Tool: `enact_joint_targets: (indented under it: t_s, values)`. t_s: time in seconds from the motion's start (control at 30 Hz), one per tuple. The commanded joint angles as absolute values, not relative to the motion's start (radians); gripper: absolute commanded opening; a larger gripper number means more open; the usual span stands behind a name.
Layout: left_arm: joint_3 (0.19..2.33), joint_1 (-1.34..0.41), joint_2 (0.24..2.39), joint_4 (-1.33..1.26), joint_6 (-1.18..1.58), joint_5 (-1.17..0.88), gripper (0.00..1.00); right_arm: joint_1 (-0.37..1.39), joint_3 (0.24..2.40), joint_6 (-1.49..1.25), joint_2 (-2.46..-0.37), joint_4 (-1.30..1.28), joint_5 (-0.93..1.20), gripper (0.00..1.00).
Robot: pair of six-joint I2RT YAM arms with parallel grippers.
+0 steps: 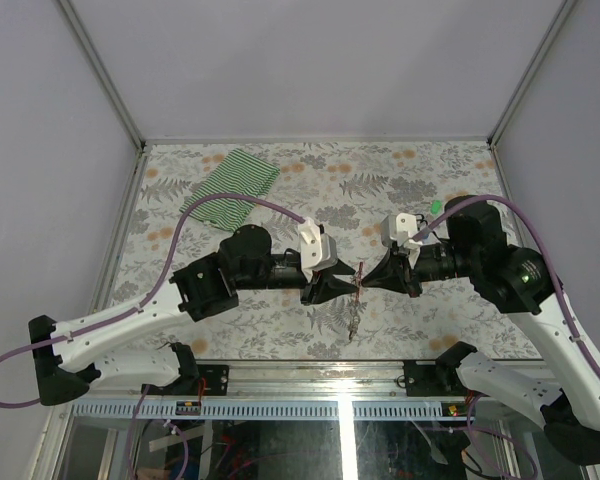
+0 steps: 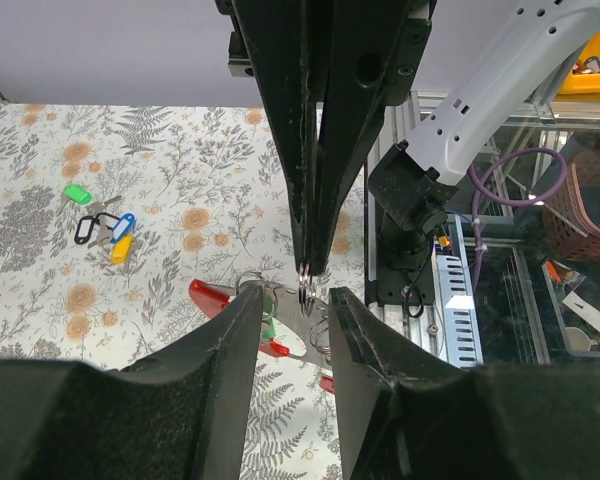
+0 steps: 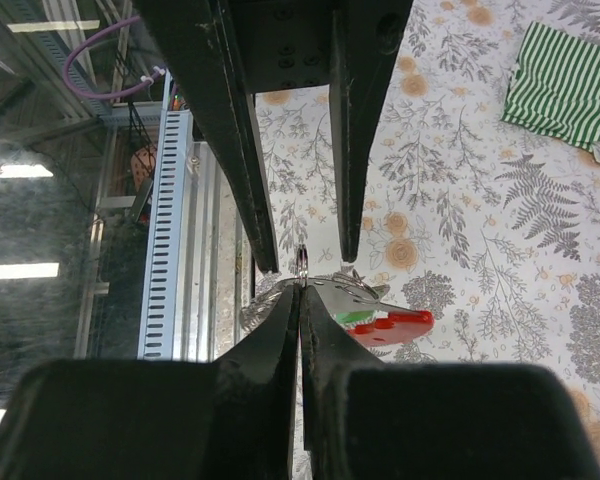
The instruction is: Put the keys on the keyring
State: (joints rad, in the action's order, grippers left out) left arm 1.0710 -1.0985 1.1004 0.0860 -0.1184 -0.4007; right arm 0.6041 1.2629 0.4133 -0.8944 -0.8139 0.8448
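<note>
Top view: above the table (image 1: 280, 330), near of the cloth (image 1: 232, 187), both grippers meet tip to tip. Right gripper (image 3: 301, 289) is pinched tight on the keyring (image 3: 302, 263). Left gripper (image 2: 298, 298) stands partly apart, straddling it. Keys (image 2: 208, 294) with red and green tags dangle beneath. Spare keys (image 2: 105, 225) lie well apart.

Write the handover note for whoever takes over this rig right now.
Right gripper: shut on the keyring, held above the table between the arms.
Left gripper: open, jaws on either side of the ring, not gripping.
Done: red-tagged keys and a green-tagged key seem to hang from the ring.
Left: the loose bunch of keys, with green, black, blue and yellow tags, lies on the table, not yet threaded on.
</note>
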Motion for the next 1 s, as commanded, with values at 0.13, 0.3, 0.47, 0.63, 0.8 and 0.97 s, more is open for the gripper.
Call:
enact_joint_targets:
  t_s: [0.13, 0.3, 0.47, 0.63, 0.8, 0.97]
  values:
    - [1.122, -1.095, 1.109, 0.092, -0.143, -0.396, 0.32, 0.607, 1.281, 0.425, -0.901, -0.799, 0.911, 0.0]
    - [1.133, -1.095, 1.117, 0.1, -0.148, -0.415, 0.28, 0.606, 1.278, 0.425, -0.902, -0.799, 0.914, 0.0]
    - [1.15, -1.095, 1.131, 0.126, -0.159, -0.441, 0.25, 0.606, 1.278, 0.424, -0.899, -0.794, 0.915, 0.0]
    - [1.157, -1.095, 1.134, 0.139, -0.164, -0.443, 0.12, 0.606, 1.272, 0.425, -0.9, -0.791, 0.919, 0.0]
    - [1.153, -1.094, 1.119, 0.121, -0.157, -0.436, 0.0, 0.606, 1.27, 0.414, -0.889, -0.768, 0.915, 0.0]
    - [1.086, -1.091, 1.068, -0.004, -0.095, -0.417, 0.0, 0.607, 1.248, 0.344, -0.826, -0.634, 0.898, 0.23]
